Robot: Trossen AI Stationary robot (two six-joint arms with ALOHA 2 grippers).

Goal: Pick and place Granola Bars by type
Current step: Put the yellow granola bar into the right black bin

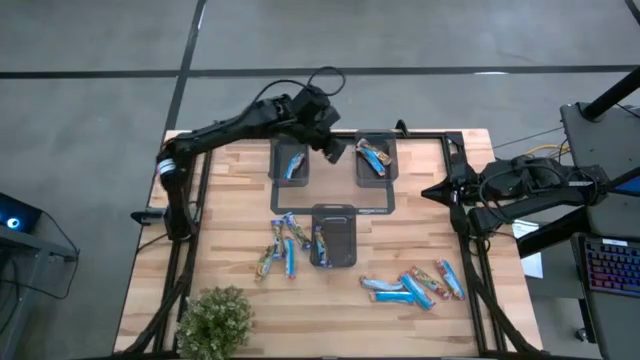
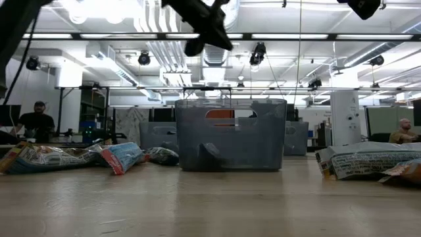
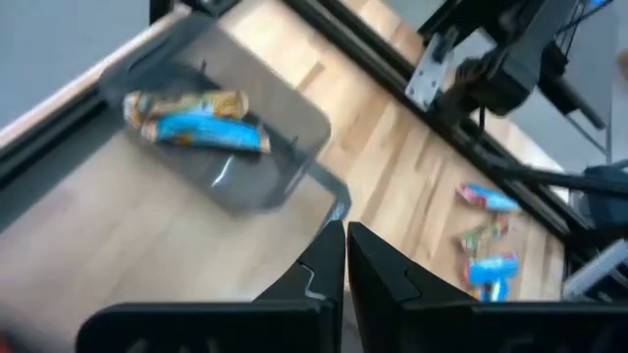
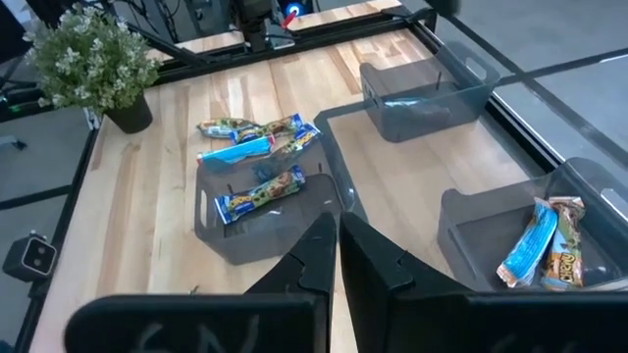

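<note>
Left hand (image 1: 331, 150) pressed together, empty, between two trays (image 1: 290, 180) holding bars (image 1: 295, 166).

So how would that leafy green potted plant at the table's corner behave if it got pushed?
The leafy green potted plant would probably tip rather than slide: bushy top wider than its small dark pot. Likely light, and its thin sprigs should bend easily.

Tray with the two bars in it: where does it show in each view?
High view: the tray is the right one of the far pair.
Low view: right rear, partly behind the front tray.
Left wrist view: upper left.
Right wrist view: lower right.
Landmark: its two bars, visible in every view but the low one.
</note>
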